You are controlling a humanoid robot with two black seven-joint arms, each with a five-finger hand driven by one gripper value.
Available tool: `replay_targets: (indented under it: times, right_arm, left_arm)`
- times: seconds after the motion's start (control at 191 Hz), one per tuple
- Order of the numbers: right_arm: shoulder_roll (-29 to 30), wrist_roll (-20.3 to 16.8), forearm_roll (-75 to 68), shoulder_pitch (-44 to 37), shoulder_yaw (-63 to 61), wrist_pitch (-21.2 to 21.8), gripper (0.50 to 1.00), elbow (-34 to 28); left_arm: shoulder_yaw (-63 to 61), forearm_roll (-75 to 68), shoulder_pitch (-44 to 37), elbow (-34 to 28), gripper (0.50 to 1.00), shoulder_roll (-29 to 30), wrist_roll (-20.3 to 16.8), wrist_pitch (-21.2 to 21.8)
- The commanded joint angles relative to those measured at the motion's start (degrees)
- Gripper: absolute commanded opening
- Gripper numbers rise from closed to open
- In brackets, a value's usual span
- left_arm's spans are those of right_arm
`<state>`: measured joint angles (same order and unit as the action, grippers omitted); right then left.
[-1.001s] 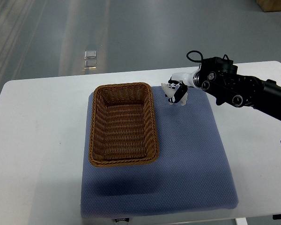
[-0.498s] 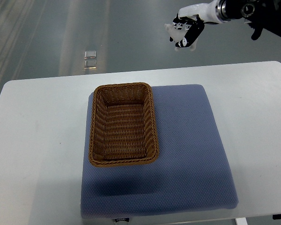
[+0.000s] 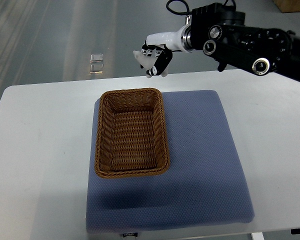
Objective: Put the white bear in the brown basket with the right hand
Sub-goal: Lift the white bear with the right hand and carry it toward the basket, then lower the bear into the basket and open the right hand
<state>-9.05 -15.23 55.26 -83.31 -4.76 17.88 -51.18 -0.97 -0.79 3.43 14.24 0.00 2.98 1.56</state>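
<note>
The brown wicker basket (image 3: 131,132) sits empty on the left part of a blue mat (image 3: 200,165). My right hand (image 3: 154,59) hangs in the air above the table's far edge, just beyond the basket's far right corner. Its black-and-white fingers are curled around the small white bear (image 3: 146,58), which shows only partly between them. The black right arm (image 3: 245,39) enters from the right edge at the top. My left arm is out of the picture.
The blue mat lies on a white table (image 3: 40,145) whose far edge runs just behind the basket. Grey floor with a small shiny floor fitting (image 3: 95,63) lies beyond the table.
The right hand lifted the bear off the mat beside the basket, rose high beyond the table, and has now come left and lower toward the basket's far end.
</note>
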Motion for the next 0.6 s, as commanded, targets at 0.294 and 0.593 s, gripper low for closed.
replay_targets:
  times: [0.294, 0.593]
  right_arm:
    - [9.1, 0.4, 0.9, 9.3, 0.3, -7.4, 0.500, 5.1]
    - [9.1, 0.7, 1.0, 13.3, 0.2, -9.1, 0.500, 5.7]
  left_arm:
    - [0.0, 0.0, 0.0, -0.1, 1.000, 0.0, 0.0, 0.0]
    - [0.0, 0.0, 0.0, -0.1, 1.000, 0.0, 0.0, 0.0]
